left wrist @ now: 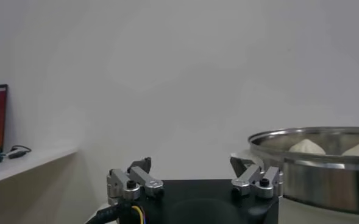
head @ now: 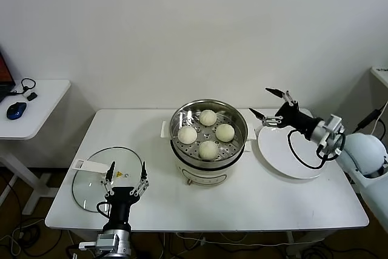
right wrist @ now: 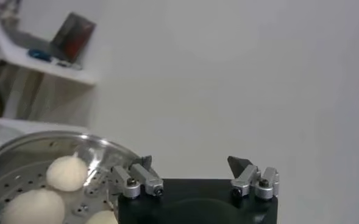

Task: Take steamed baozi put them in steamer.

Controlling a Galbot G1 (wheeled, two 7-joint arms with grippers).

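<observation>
The steel steamer point(head: 209, 115) stands in the middle of the white table. Several pale baozi point(head: 208, 149) lie on its perforated tray. My right gripper point(head: 267, 103) is open and empty, raised above the white plate point(head: 285, 156), to the right of the steamer. The right wrist view shows it point(right wrist: 191, 163) open, with the steamer point(right wrist: 21, 155) and baozi point(right wrist: 67, 173) beside it. My left gripper point(head: 127, 171) is open and empty at the table's front left, over the glass lid point(head: 91, 189). The left wrist view shows it point(left wrist: 191, 164) open, with the steamer rim point(left wrist: 313, 137) beyond.
The glass lid with a white handle lies flat at front left. The white plate lies bare right of the steamer. A side table point(head: 36, 107) with a blue mouse point(head: 16, 110) stands at far left. A wall rises behind the table.
</observation>
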